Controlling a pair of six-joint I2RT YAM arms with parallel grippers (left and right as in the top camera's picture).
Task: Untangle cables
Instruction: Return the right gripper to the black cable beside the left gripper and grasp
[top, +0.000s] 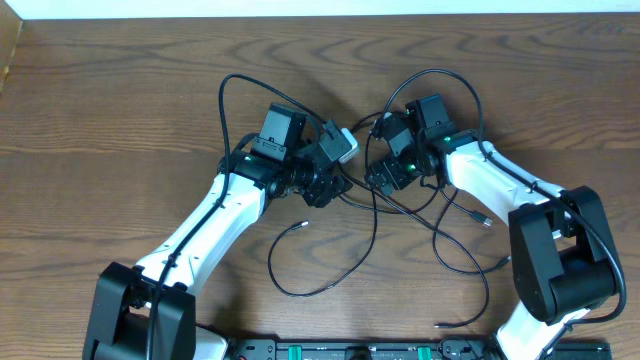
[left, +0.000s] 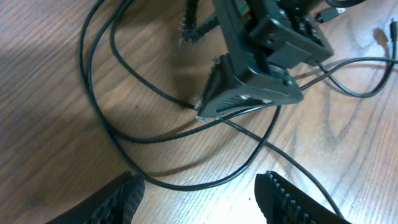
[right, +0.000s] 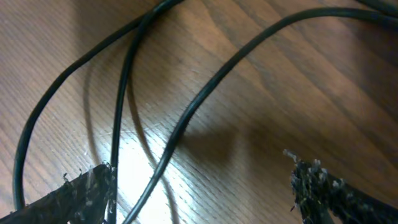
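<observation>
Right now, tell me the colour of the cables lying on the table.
Black, every one that shows; the cables are clearest in the left wrist view.

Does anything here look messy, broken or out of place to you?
Only the cables: thin black cords lie looped and crossing one another on the wooden table, most densely where the left gripper and right gripper meet. Both grippers are open over them. Nothing looks broken or spilled.
</observation>
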